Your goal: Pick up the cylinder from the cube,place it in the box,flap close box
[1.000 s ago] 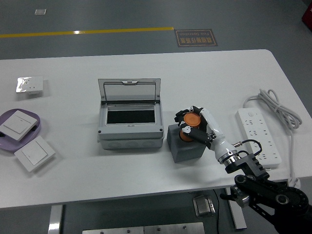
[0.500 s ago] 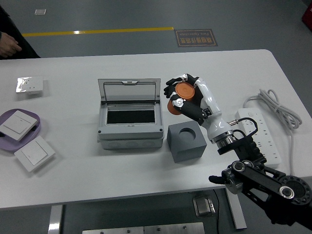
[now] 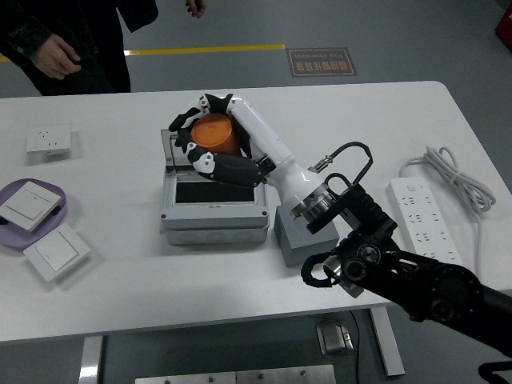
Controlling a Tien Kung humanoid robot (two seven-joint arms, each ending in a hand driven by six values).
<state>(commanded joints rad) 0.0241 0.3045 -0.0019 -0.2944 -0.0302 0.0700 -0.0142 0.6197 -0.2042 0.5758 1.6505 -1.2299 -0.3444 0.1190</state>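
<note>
My right hand (image 3: 204, 136) is shut on the orange cylinder (image 3: 216, 136) and holds it in the air over the back of the open grey box (image 3: 212, 214), in front of its raised clear lid. The box's dark inside (image 3: 211, 193) shows just below the hand. The grey cube (image 3: 298, 238) stands right of the box, mostly hidden by my forearm (image 3: 276, 160). My left hand is out of view.
A person (image 3: 56, 40) stands at the table's far left side, hands free. A purple tray (image 3: 60, 210) with a white switch plate, another switch (image 3: 56, 254) and a socket (image 3: 50, 142) lie at the left. A white power strip (image 3: 424, 220) with cable lies at the right.
My right hand has lifted the cylinder off the cube and carried it left and up, to over the open box. A person has stepped in at the top left.
</note>
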